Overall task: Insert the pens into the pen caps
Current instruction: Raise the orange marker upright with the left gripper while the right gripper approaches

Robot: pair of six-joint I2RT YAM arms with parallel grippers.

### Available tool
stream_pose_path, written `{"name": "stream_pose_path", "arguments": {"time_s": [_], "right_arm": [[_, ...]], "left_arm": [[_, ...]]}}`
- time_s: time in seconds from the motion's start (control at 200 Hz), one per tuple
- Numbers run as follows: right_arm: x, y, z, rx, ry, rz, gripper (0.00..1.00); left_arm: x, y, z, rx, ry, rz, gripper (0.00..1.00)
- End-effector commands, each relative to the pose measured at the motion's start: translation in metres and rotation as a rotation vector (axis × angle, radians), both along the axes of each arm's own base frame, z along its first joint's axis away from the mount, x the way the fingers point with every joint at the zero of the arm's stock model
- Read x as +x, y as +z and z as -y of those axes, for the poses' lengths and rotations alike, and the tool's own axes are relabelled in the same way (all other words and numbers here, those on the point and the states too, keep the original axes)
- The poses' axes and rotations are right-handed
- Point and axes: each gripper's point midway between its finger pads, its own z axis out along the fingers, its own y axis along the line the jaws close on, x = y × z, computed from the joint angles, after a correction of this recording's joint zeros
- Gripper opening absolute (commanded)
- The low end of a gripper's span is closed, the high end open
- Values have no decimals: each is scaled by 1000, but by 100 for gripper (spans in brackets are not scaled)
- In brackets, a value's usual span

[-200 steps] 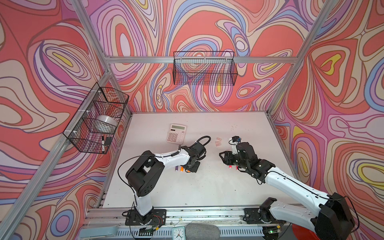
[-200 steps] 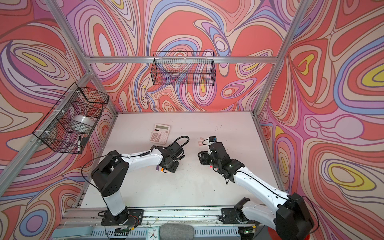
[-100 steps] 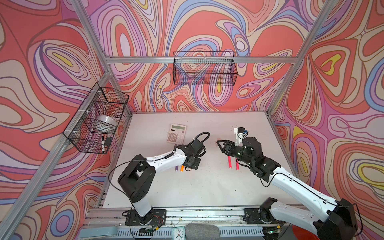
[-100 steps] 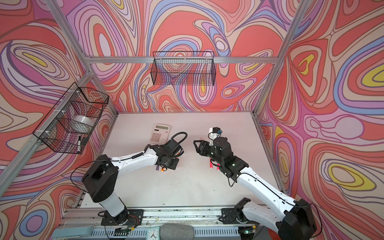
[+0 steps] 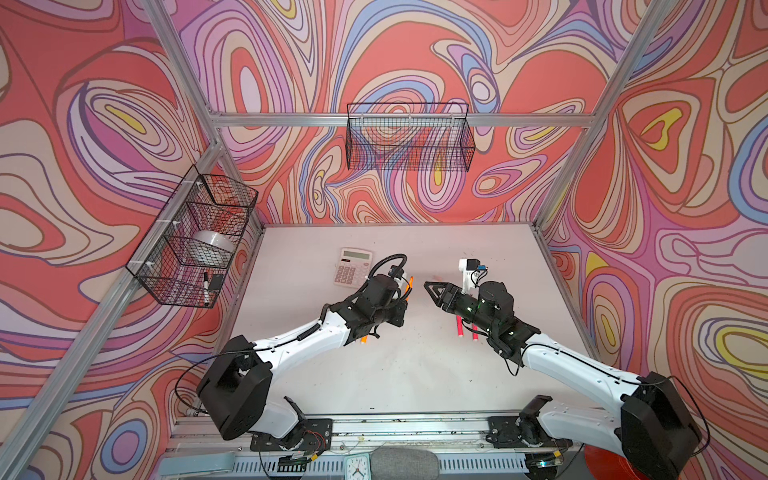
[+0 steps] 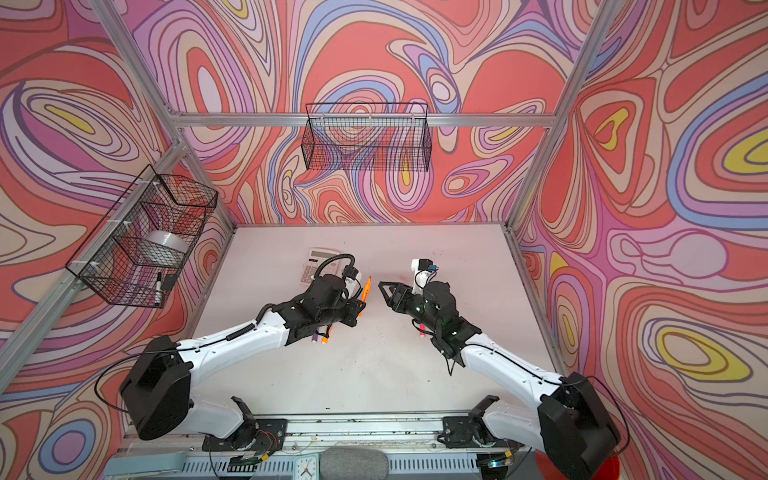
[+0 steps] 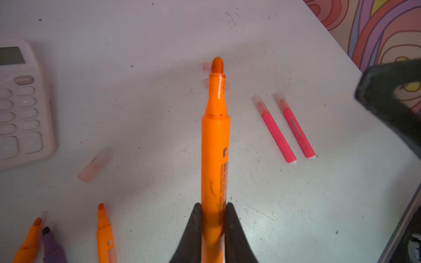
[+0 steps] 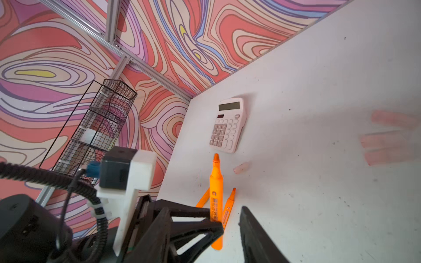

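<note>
An orange pen (image 7: 215, 148) is gripped by the left fingers (image 7: 192, 232), which are closed on the rear part of its barrel. The pen is held above the surface (image 7: 159, 45), and its uncapped tip is pointed away from the fingers.

The right fingers (image 8: 257, 239) are seen parted, with a narrow gap and nothing between them. In both top views they are turned toward the held pen, near it but not touching it.

Two other orange pens (image 7: 106, 232) and a purple pen (image 7: 51, 246) are laid on the surface close together, all uncapped. In a top view their ends are seen just under the left arm (image 6: 232, 340).

Two pink pens (image 7: 276, 134) are laid side by side, almost parallel. A pale cap is already fitted on the tip of each. In both top views they are partly covered by the right arm (image 5: 561, 361).

One loose cap (image 7: 95, 165) is found on the surface near the pink calculator (image 7: 20, 102), not touching it. Further caps (image 7: 206, 67) are seen beyond the tip of the held pen and are partly hidden by it. In the right wrist view three pale pink shapes (image 8: 391, 141) are shown side by side on the surface, too blurred for more detail.
</note>
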Motion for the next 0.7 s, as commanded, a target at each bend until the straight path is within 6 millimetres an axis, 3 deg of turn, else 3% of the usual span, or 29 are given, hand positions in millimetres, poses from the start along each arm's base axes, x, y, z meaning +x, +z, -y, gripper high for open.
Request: {"name": "stream_pose_path", "arguments": {"time_s": [0.0, 0.446, 0.696], "right_arm": [[-7, 13, -12, 42, 77, 64, 48], [-2, -14, -32, -1, 128, 1, 42], [3, -11, -33, -56, 130, 37, 39]], "left_arm": [[3, 30, 20, -107, -74, 76, 0], [-15, 43, 26, -180, -152, 71, 0], [-21, 44, 33, -200, -200, 50, 0]]}}
